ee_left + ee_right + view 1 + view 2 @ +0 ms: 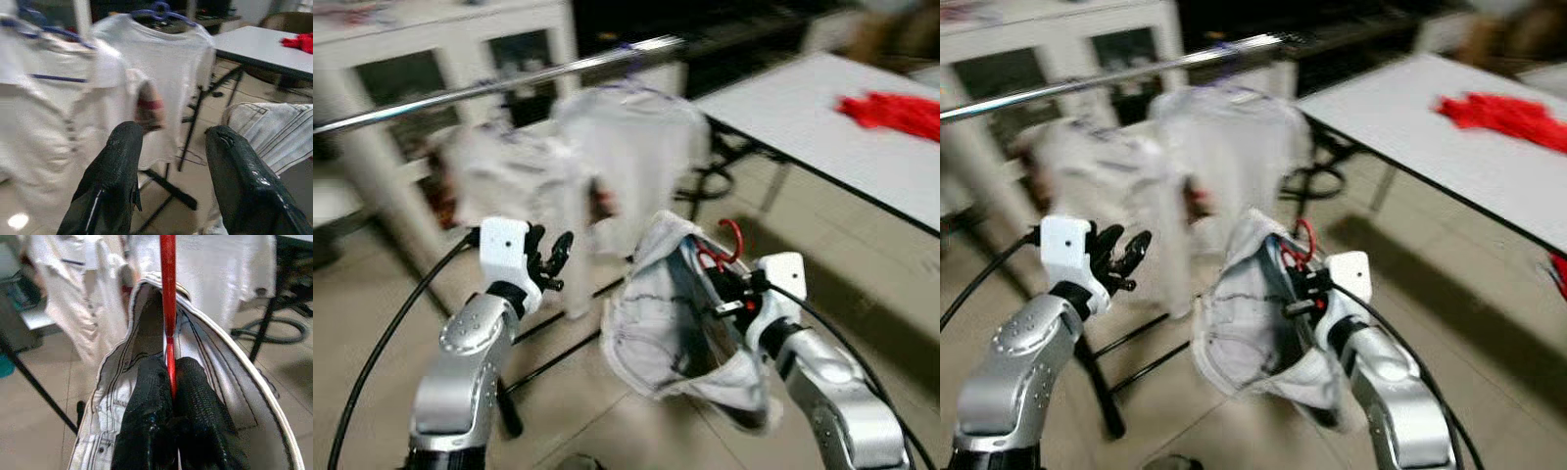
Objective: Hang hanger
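Hanger (168, 293): one, red, gripped by the right gripper (170, 382). Its stem runs straight up toward 12 o'clock from between the two black fingers (146, 396), which are clenched on it. In the left eye view its red hook (732, 240) curls above the gripper, low and right of centre, below the rail and apart from it.

Garment (656, 323): one, white with dark stitching, draped on the hanger, hanging open around the right gripper toward 7 o'clock of the hook.

Left gripper (550, 262): one, raised at 9 o'clock of the garment, fingers spread and holding nothing; in its wrist view the two fingers (115, 166) stand well apart.

Rail (489, 88): one metal bar, crossing the top of the view from 9 o'clock up toward 1 o'clock.

Shirts: two, white, hung on the rail on blue hangers. One (636, 157) is at 12 o'clock of the held hanger; the other (499, 186) hangs at 10 o'clock, behind the left gripper.

Table (803, 127): one, white top, dark legs, at 2 o'clock. One red cloth (891, 113) lies on its far right part.

Cabinet (431, 59): one, white with glass doors, behind the rail at 11 o'clock.

Floor (372, 333): pale tile; the rack's black foot bars (553, 362) rest on it.

Head views are blurred.
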Available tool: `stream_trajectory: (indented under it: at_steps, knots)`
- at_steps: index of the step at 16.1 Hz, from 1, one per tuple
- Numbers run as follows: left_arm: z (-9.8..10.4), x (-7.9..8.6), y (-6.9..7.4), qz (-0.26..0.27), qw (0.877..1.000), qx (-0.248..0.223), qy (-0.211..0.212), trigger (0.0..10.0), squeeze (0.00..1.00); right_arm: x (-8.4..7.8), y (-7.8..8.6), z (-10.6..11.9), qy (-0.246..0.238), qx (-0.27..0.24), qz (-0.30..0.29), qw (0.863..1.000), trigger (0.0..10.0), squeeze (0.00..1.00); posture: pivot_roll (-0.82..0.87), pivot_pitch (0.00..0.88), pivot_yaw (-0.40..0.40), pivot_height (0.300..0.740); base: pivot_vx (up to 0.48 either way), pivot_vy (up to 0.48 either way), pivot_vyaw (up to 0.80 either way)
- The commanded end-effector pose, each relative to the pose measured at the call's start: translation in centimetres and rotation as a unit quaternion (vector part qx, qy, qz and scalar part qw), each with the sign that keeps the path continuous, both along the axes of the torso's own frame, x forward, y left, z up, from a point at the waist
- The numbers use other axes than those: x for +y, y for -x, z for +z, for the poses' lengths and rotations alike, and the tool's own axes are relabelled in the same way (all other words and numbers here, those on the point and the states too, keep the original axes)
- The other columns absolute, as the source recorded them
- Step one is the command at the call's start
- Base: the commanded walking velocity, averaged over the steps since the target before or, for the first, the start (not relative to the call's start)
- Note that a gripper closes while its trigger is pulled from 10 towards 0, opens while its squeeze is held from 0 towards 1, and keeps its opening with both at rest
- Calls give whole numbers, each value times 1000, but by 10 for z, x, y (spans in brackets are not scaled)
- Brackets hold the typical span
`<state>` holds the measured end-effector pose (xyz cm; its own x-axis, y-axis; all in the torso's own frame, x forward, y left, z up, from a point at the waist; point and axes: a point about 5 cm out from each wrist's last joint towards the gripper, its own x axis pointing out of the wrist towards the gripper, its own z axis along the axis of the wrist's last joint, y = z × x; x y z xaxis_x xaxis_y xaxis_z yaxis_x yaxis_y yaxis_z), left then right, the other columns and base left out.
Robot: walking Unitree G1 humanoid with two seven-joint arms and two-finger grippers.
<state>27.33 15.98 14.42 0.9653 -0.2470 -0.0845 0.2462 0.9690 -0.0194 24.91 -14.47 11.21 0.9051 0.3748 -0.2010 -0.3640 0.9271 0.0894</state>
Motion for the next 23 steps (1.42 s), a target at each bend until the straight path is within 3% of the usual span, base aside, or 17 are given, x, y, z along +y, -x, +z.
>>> stream_trajectory:
  at_steps: [1,8,10,11,16,21,23]
  knots:
    - [4,3,0,11,1000,-10,-9,10000,0,7,-4,11,-11,-29,17,999,10000,0,25,0,12,740,0,0,800]
    - [7,2,-5,8,1000,-15,-20,10000,0,9,-8,11,-24,-29,7,999,10000,0,28,0,22,740,0,-407,800]
    - [9,2,-8,17,1000,-16,0,10000,0,3,-15,10,-30,-26,-45,998,10000,0,32,0,24,740,0,0,0]
    - [10,2,-9,11,1000,-18,-10,10000,0,6,-16,11,-1,-32,-29,999,10000,0,32,0,24,740,0,0,0]
    - [11,2,-10,0,1000,-26,-16,10000,0,11,-16,14,12,-53,-30,998,10000,0,39,0,25,740,109,0,0]
    - [11,3,-10,-4,999,-27,-20,10000,0,10,-18,18,0,-65,-38,997,10000,0,39,0,32,740,314,0,566]
    - [11,3,-9,-5,999,-26,-21,10000,0,13,-17,19,28,-72,-23,997,10000,0,40,0,31,740,341,0,0]
